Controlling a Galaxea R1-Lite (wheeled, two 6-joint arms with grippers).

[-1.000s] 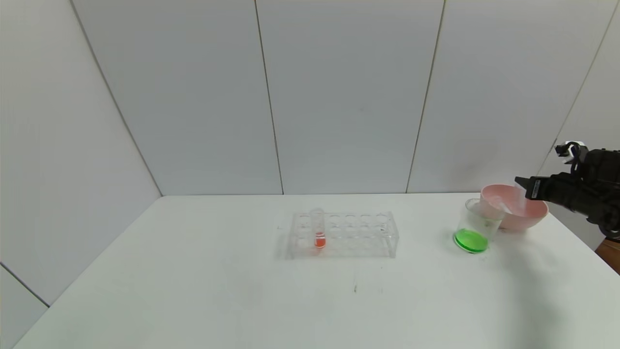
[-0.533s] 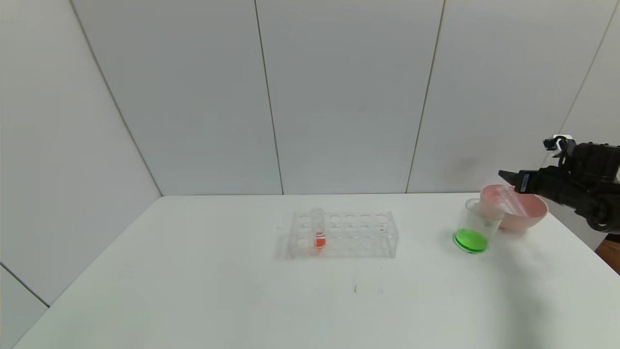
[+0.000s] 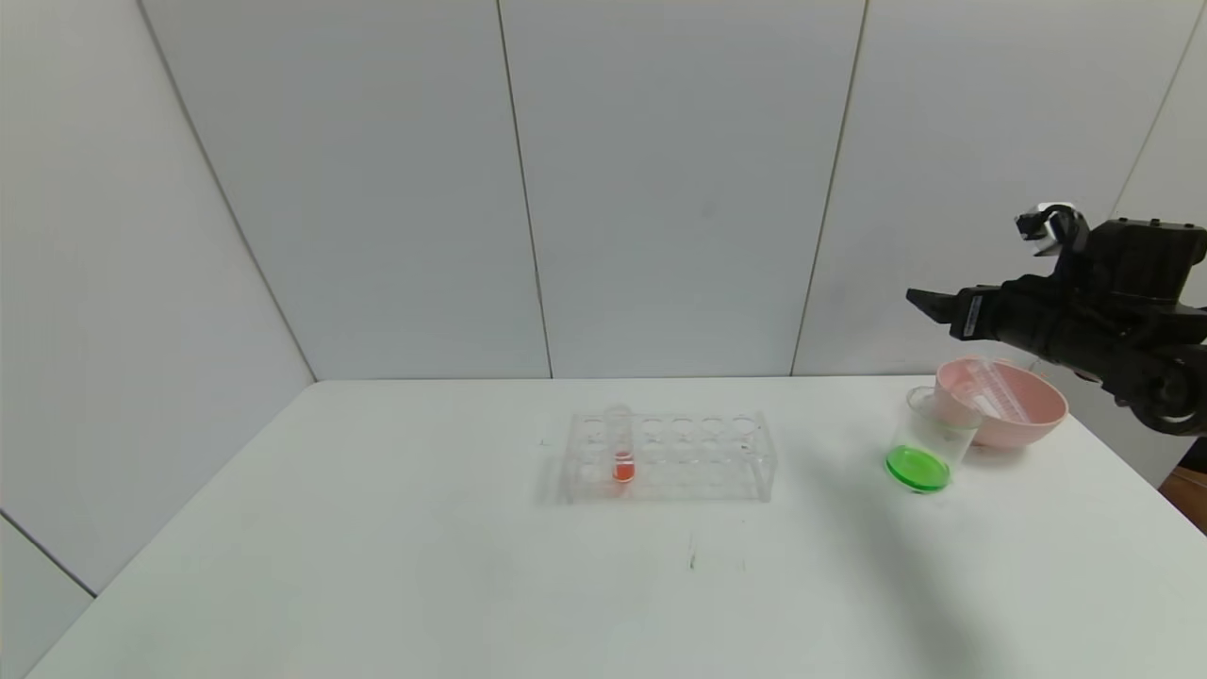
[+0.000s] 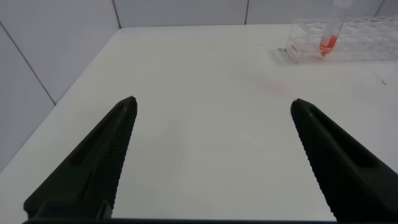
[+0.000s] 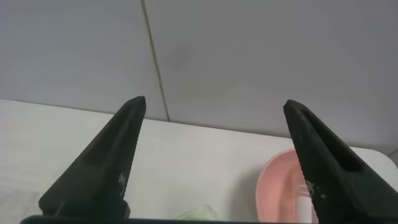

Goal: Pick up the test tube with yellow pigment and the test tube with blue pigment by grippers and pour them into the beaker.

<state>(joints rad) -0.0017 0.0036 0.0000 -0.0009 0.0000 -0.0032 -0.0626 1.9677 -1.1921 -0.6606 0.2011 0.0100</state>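
The beaker (image 3: pixel 929 429) stands at the table's right and holds green liquid (image 3: pixel 917 469). No tube with yellow or blue pigment is in view; clear empty tubes (image 3: pixel 998 391) lie in the pink bowl (image 3: pixel 1023 426) behind the beaker. My right gripper (image 3: pixel 919 302) is open and empty, raised high above the beaker and bowl. In the right wrist view the right gripper (image 5: pixel 214 109) has wide-apart jaws, with the bowl (image 5: pixel 280 186) below. My left gripper (image 4: pixel 213 106) is open and empty over the bare table, out of the head view.
A clear tube rack (image 3: pixel 702 457) stands mid-table with one tube of orange-red liquid (image 3: pixel 621 455) near its left end; both show in the left wrist view (image 4: pixel 367 37). Grey panel walls close the back and left. The table's right edge is close to the bowl.
My right gripper has risen from the pink bowl's rim and moved up and to the left. A clear tube it left behind lies in the bowl. The left arm has not moved.
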